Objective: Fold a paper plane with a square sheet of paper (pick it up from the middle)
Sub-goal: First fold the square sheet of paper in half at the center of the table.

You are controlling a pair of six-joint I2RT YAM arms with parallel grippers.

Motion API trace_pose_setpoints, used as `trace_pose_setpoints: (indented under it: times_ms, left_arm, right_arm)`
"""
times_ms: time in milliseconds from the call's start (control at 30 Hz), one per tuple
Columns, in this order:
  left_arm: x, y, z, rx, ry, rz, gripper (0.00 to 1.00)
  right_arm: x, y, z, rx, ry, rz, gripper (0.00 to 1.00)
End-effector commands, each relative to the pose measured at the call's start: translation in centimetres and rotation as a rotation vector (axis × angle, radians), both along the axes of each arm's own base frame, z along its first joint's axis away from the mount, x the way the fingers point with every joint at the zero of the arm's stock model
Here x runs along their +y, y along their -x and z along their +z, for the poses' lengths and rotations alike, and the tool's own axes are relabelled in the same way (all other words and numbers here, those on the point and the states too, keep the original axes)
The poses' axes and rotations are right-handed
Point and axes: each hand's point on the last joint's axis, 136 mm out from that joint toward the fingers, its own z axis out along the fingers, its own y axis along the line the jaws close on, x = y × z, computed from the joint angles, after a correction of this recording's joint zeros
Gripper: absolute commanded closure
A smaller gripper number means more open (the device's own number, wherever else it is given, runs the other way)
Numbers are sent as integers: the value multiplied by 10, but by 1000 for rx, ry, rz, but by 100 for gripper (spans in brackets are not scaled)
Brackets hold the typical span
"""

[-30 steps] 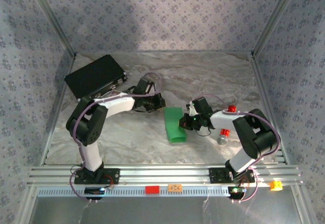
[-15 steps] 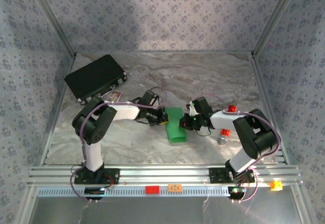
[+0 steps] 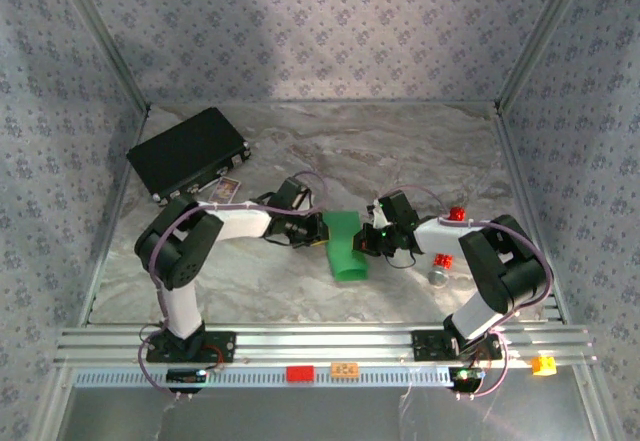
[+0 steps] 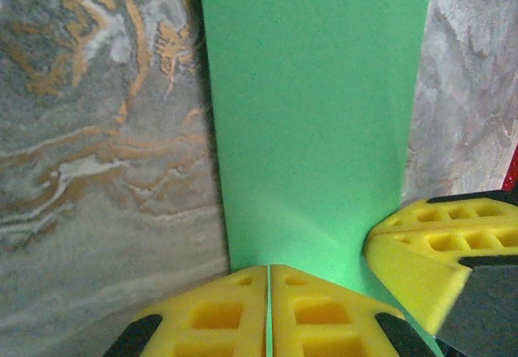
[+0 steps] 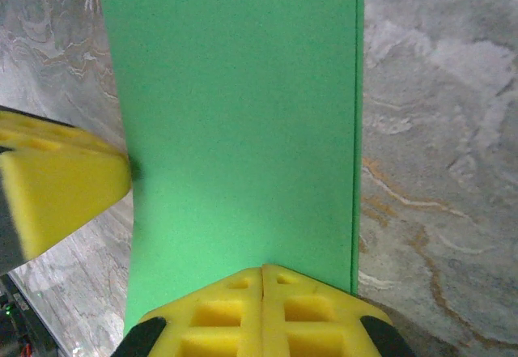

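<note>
Worryingly, left pincer (image 3: pixel 321 233) and right pincer (image 3: pixel 366 244), both shut, flank the square sheet of paper (image 3: pixel 347 257); dragging could skew its fold.

**Three Cameras Crowd One Green Sheet**

The top camera hangs high behind the arm bases, looking down and forward over the whole marbled table (image 3: pixel 420 151). Each wrist camera rides close behind its gripper, aimed past the tips at the tabletop. Ahead of the left gripper (image 4: pixel 269 272) lies the green sheet of paper (image 4: pixel 316 114); ahead of the right gripper (image 5: pixel 263 269), that same sheet from the opposite edge. Each wrist view catches the other gripper beside it.
</note>
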Motion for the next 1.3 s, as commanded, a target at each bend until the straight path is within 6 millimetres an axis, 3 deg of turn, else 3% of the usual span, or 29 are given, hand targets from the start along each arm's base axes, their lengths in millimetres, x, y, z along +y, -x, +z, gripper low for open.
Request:
trace_pose_setpoints:
  times_ms: [0,333,700,833,1067,1167,1267]
  left_arm:
    - [-12,4,28,-17,31,-36,91]
    - [-26,38,10,88,76,-76,92]
    - [13,54,-33,65,-101,-86,93]
    - [9,47,-17,20,-80,-89,92]
    - [-8,35,32,-12,19,-50,92]
    - [-19,39,37,30,87,-48,92]
    - [-24,46,28,87,79,-55,92]
  right_arm:
    - [-41,39,-45,174,205,-58,100]
    - [-43,41,-44,172,206,-64,100]
    - [-42,39,-44,167,200,-70,100]
    - [-42,39,-45,169,199,-69,100]
    - [-43,39,-45,168,204,-73,100]
    - [-43,40,-46,169,205,-72,100]
    - [-44,41,-47,172,205,-74,100]
